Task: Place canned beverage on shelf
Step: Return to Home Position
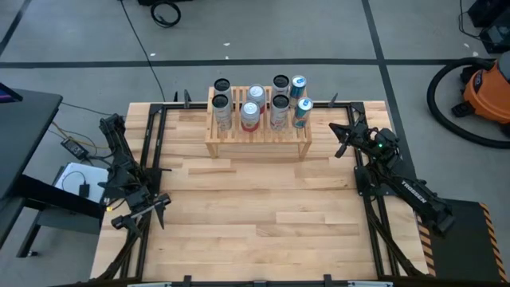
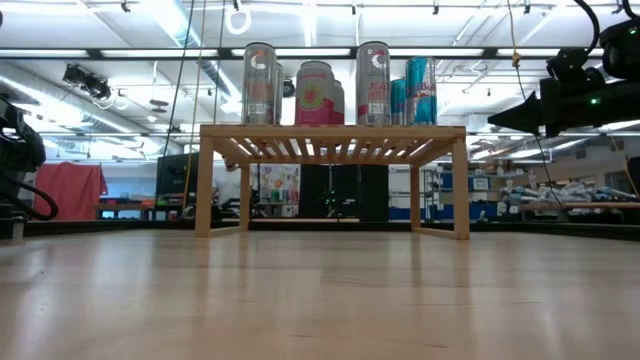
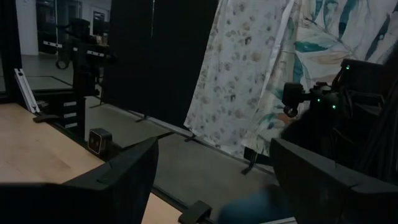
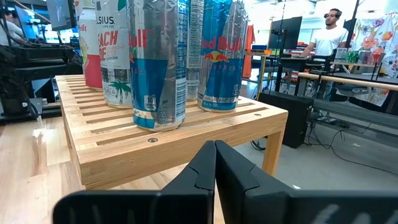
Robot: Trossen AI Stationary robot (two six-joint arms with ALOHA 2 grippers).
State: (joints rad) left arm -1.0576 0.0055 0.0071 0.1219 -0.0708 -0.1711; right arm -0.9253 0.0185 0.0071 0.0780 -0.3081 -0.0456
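Sitting on the plank bench [image 1: 263, 211], shelf [image 1: 259, 148] holds cans [image 1: 251, 112]; right end effector [image 4: 215, 149] pinched closed, empty; left end effector [image 3: 214, 152] spread, empty; vacuum [image 1: 488, 89] on floor [image 1: 319, 32].

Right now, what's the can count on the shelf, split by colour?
White cans with dark tops: 4
Pink cans: 2
Blue cans: 2
Total: 8, all upright on the shelf.
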